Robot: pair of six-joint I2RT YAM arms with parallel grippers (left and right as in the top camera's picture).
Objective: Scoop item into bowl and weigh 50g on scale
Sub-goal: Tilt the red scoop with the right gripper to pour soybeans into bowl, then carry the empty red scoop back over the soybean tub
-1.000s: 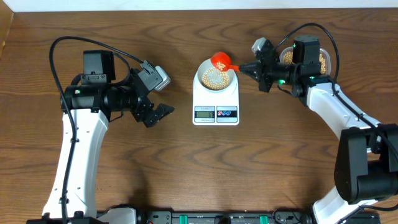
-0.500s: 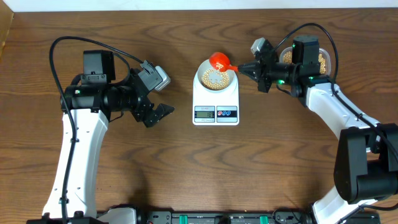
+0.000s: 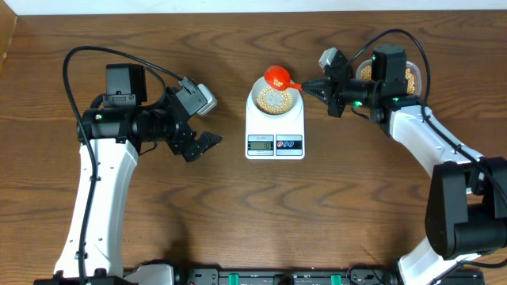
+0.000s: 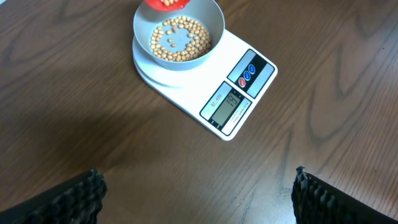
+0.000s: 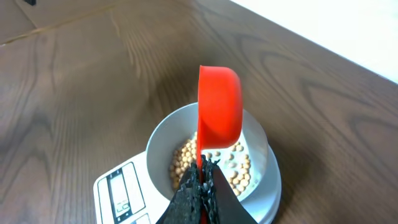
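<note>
The white scale (image 3: 275, 131) carries the pale bowl (image 3: 275, 99), with beige beans (image 3: 274, 100) over its bottom. My right gripper (image 3: 315, 87) is shut on the thin handle of a red scoop (image 3: 277, 76), whose cup hangs tipped over the bowl's far rim. From the right wrist, the scoop (image 5: 219, 107) stands on edge above the bowl (image 5: 261, 140) and beans (image 5: 186, 160), gripper (image 5: 203, 168) pinching its handle. My left gripper (image 3: 202, 145) stands open left of the scale, nothing between its fingers. Its wrist view shows the scale (image 4: 249, 84), bowl (image 4: 214, 28), beans (image 4: 179, 42) and the left gripper (image 4: 199, 193) over bare wood.
A clear plastic container (image 3: 417, 77) holding more beans sits at the far right, mostly behind my right arm. The table's back edge runs along the top of the overhead view.
The red scoop has drifted slightly left and up over the bowl's rim. The left arm has not moved.
</note>
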